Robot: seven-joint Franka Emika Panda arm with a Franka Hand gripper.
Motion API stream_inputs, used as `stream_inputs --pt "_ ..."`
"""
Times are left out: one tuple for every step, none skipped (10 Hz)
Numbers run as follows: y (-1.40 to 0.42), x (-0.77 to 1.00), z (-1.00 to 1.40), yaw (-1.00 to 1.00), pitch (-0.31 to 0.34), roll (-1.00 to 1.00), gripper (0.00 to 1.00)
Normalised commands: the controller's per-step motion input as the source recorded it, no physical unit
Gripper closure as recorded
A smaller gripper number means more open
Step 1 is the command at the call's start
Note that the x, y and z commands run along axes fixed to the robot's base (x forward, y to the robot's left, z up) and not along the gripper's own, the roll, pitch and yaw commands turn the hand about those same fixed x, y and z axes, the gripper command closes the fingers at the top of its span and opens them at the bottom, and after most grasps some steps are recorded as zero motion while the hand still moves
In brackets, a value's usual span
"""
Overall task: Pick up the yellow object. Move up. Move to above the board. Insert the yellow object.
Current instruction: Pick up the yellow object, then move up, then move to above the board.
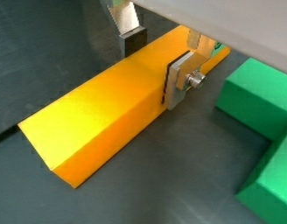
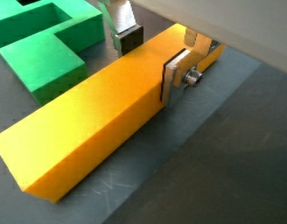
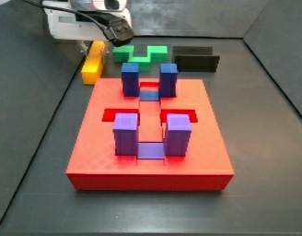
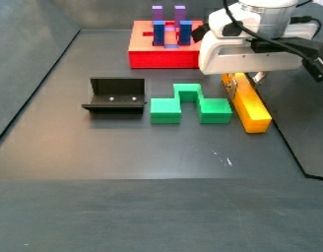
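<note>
The yellow object (image 1: 99, 114) is a long yellow-orange bar lying flat on the dark floor; it also shows in a wrist view (image 2: 94, 122) and in both side views (image 3: 92, 66) (image 4: 254, 108). My gripper (image 1: 156, 57) (image 2: 152, 57) is down over the bar's far end and straddles it. One finger (image 1: 178, 80) touches the bar's side. The other finger (image 1: 132, 37) touches its other side. The gripper is closed, and the bar rests on the floor. The red board (image 3: 147, 159) (image 4: 151, 57), with blue and purple blocks, lies apart from the bar. The gripper also shows in both side views (image 3: 102, 41) (image 4: 239, 81).
A green notched block (image 1: 262, 114) (image 2: 46, 52) (image 3: 147, 55) (image 4: 191, 103) lies right beside the bar. The black fixture (image 3: 197, 61) (image 4: 114, 96) stands beyond the green block. Dark walls enclose the floor.
</note>
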Motion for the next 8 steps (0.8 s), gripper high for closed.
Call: stream_inputs --pt "0.00 0.00 0.00 0.00 0.000 0.00 1.00" --pt "0.00 0.00 0.00 0.00 0.000 0.00 1.00" --pt "0.00 0.00 0.00 0.00 0.000 0.00 1.00" --pt "0.00 0.00 0.83 0.00 0.000 0.00 1.00" --pt "-0.05 0.04 0.85 -0.03 -0.015 0.00 1.00" --pt "-0.05 -0.02 0.70 -0.03 0.025 -0.01 1.00" --pt "-0.02 -0.01 0.42 -0.01 0.014 0.00 1.00" --pt "0.00 0.00 1.40 0.00 0.000 0.00 1.00"
